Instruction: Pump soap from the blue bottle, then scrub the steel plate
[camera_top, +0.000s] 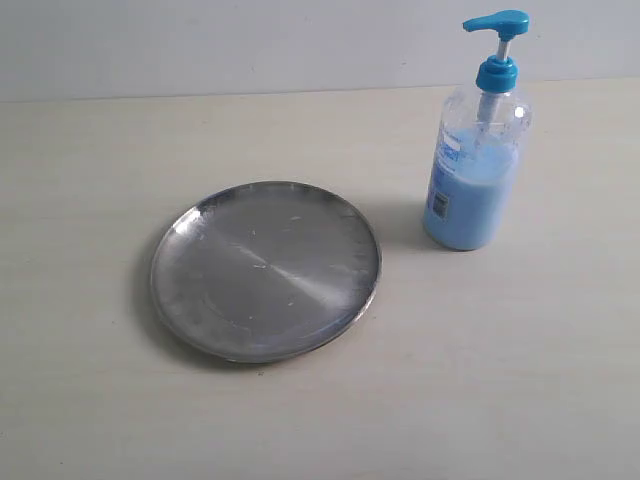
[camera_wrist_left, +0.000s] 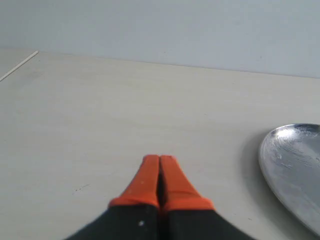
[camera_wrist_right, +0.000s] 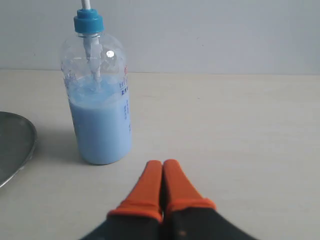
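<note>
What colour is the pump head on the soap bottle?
Bright blue, like the collar below it; the exterior view shows the whole pump head best.

My fingers (camera_wrist_left: 147, 182) are matt orange. The steel plate (camera_top: 266, 270) is shiny metal, faintly scratched. The blue bottle (camera_top: 480, 140) is clear glossy plastic; the soap (camera_top: 465, 215) looks milky. The surface (camera_top: 100, 400) is pale, matt, smooth.

Bright even light, soft shadow left of steel plate (camera_top: 265, 270), mild blur

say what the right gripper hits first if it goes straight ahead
Probably nothing: the right gripper points along bare table toward the wall. The blue bottle stands off to one side of that line, though depth is unclear.
</note>
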